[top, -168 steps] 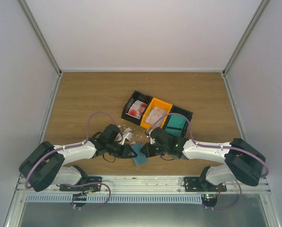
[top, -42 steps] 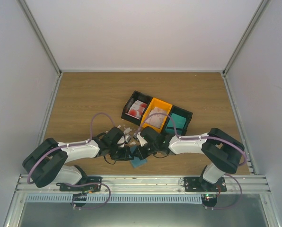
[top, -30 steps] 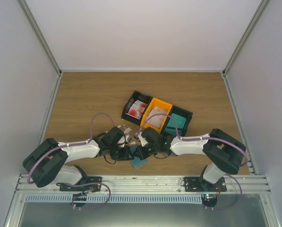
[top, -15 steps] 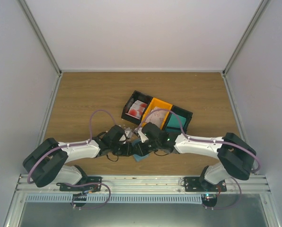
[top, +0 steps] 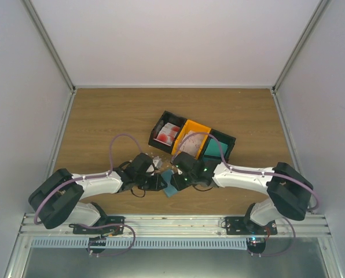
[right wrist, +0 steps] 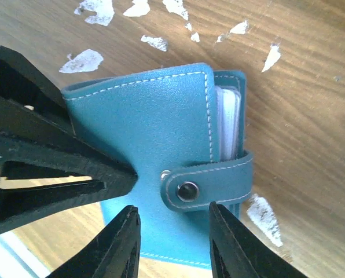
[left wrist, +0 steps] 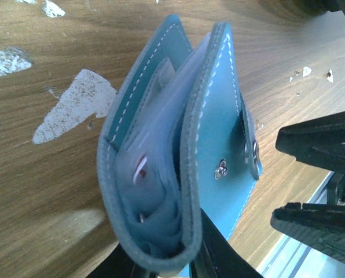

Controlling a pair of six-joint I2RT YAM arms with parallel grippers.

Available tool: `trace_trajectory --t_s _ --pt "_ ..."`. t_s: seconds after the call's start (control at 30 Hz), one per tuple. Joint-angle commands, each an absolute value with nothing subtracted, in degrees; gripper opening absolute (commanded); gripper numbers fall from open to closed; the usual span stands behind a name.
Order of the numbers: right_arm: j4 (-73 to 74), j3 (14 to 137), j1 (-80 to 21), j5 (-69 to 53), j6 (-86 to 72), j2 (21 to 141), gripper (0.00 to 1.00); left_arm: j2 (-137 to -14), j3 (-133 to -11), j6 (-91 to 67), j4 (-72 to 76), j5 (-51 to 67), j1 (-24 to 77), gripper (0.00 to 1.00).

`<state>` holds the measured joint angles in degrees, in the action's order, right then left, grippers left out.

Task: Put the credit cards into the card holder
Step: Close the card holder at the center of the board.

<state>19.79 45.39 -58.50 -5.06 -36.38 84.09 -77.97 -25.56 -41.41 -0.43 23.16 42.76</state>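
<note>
Pinching the card holder point(right wrist: 149, 127), the left end effector point(left wrist: 172, 255) steadies it; right end effector point(right wrist: 173, 231) spread empty beside its strap; some credit cards point(left wrist: 139, 169) sit pocketed, others lie in the black bin point(top: 158, 124)

We're looking into what seems a robotics lab booth: plain white panels point(top: 178, 40), metal framing point(top: 52, 49), a wood-grain table point(top: 103, 116), left arm point(top: 94, 184) and right arm point(top: 248, 176) bolted to a rail point(top: 172, 223).

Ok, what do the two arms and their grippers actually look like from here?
The left arm and right arm match: white tubular links, bulky black joint housings, a purple cable looping along each. The left gripper and right gripper are black, with two tapered matte fingers.
</note>
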Motion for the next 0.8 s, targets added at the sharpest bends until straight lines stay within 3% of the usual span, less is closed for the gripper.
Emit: trace_trajectory --t_s 0.0,0.17,0.33,0.57,0.77 --pt "22.2 48.7 -59.8 1.0 -33.8 86.4 0.36 -78.7 -24.9 -40.8 -1.4 18.7 42.6 0.21" --pt "25.4 51.5 -61.4 6.1 -33.4 90.0 0.40 -75.5 -25.2 -41.6 -2.8 18.4 42.5 0.40" --pt "27.9 54.3 -62.1 9.1 -34.0 92.8 0.40 -70.2 -25.7 -42.0 -5.9 16.8 42.2 0.47" --pt "31.0 57.1 -62.9 11.2 -34.2 94.7 0.35 -65.8 -24.8 -42.8 -5.0 16.1 40.1 0.43" --pt "32.5 59.6 -65.3 11.7 -33.4 97.1 0.47 -66.1 -23.1 -43.6 -2.0 17.5 36.9 0.37"
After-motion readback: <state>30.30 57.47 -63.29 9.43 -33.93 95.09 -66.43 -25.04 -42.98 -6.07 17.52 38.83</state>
